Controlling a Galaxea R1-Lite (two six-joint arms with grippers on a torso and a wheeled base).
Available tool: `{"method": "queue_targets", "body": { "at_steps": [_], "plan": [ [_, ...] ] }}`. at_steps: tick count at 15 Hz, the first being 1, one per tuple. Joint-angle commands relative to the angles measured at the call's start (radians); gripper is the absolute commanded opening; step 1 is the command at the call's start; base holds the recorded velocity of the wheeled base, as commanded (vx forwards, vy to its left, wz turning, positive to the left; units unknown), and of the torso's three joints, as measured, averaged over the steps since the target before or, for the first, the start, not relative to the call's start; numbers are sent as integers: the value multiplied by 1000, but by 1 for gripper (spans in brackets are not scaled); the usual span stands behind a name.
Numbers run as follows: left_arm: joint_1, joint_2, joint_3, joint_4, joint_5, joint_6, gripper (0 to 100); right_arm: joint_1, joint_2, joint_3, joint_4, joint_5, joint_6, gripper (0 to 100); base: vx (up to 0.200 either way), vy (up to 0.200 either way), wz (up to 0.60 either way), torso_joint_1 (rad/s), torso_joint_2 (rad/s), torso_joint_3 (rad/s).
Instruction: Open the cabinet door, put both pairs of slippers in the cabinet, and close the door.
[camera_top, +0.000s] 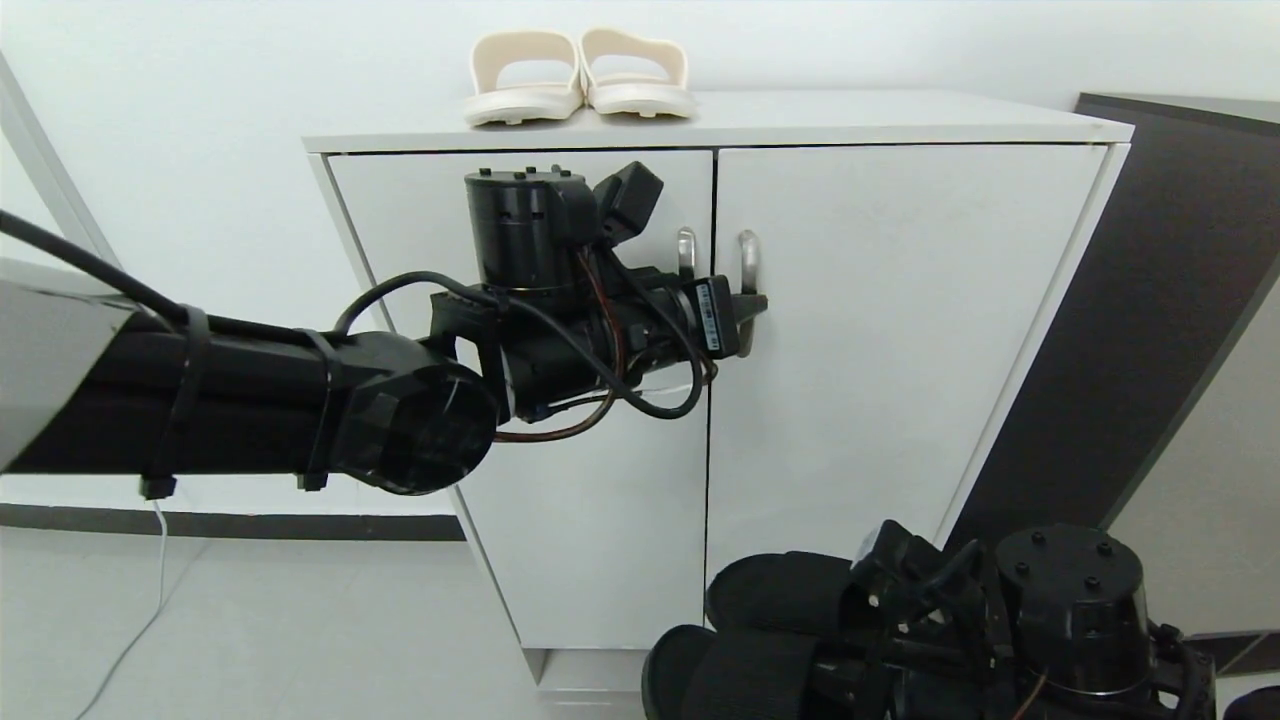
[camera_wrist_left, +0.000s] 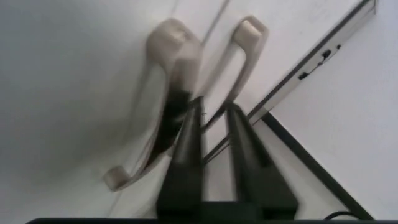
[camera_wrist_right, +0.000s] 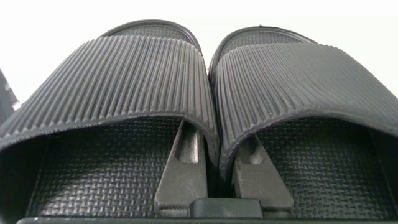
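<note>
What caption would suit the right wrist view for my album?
Right gripper pinching the black slippers together by their adjoining straps.

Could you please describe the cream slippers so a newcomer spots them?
Start at the white two-door cabinet. The cream slippers sit together on its top, above the left door. They are pale; the black slippers are low, at the right gripper.

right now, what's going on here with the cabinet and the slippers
The left gripper is up at the handles of the cabinet, whose doors are both shut. The right gripper holds the black slippers low in front of the cabinet, pinching their inner sides together. The cream slippers sit on top of the cabinet.
</note>
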Motion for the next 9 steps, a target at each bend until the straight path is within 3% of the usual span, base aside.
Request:
{"method": "queue_targets", "body": {
  "at_steps": [1,4,9],
  "plan": [
    [-24,-63,69,-6,-2,0,0,10,-23,50,-23,66,-11,0,0,0,0,0,0,0],
    [-72,-127,178,-64,3,0,0,10,-40,126,-103,150,-68,0,0,0,0,0,0,0],
    [-93,-224,287,-81,9,4,0,11,-35,135,-118,161,-78,0,0,0,0,0,0,0]
  ]
}}
